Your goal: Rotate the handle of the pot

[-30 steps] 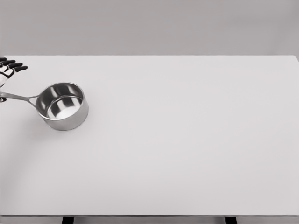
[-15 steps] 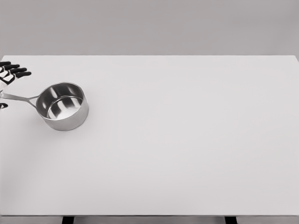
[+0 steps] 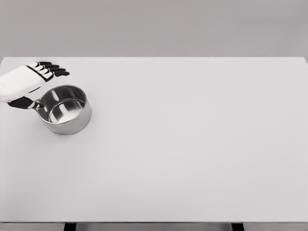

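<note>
A small steel pot point(image 3: 65, 109) stands upright on the white table point(image 3: 192, 144) at the left side, its thin handle point(image 3: 34, 102) pointing left. My left hand point(image 3: 37, 79) hovers over that handle, white back up, black fingers point(image 3: 54, 70) stretched out to the right above the pot's far rim. The thumb point(image 3: 21, 102) shows dark below the palm, beside the handle. The hand covers most of the handle; nothing is grasped. The right arm is out of view.
The table's far edge runs just behind the hand, and its left edge is close to the hand.
The left hand has come in from the left edge toward the right and now covers the pot handle. The pot has stayed in place.
</note>
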{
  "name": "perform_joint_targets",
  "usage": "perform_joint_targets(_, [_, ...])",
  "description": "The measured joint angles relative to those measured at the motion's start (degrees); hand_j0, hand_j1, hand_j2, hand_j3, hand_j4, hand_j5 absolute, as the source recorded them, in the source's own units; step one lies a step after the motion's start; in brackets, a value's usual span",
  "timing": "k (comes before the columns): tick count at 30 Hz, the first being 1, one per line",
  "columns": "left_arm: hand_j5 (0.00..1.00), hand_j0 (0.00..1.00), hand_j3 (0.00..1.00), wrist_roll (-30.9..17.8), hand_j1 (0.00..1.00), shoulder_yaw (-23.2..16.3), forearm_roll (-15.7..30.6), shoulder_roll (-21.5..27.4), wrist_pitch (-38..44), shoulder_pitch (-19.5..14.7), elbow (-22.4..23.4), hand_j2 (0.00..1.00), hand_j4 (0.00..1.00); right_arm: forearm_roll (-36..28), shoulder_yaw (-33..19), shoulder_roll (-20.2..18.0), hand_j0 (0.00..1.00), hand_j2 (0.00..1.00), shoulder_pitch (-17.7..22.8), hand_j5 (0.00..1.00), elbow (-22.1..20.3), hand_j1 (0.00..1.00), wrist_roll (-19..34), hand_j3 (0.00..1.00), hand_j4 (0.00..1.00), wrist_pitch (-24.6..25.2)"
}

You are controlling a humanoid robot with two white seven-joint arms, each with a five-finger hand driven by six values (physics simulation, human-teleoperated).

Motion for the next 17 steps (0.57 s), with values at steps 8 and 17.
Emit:
perform_joint_targets(8, [1.00,1.00,1.00,-2.9,1.00,0.0,-1.8,-1.0,0.0,-3.3,1.5,1.00,1.00,0.0,0.0,0.0,1.00,1.00,0.0,1.00,0.0,1.00,0.0,1.00,1.00,0.0])
perform_joint_targets(17, [1.00,1.00,1.00,-3.1,1.00,-0.3,-2.2,-1.0,0.0,-6.4,1.8,1.00,1.00,0.0,0.0,0.0,1.00,1.00,0.0,1.00,0.0,1.00,0.0,1.00,1.00,0.0])
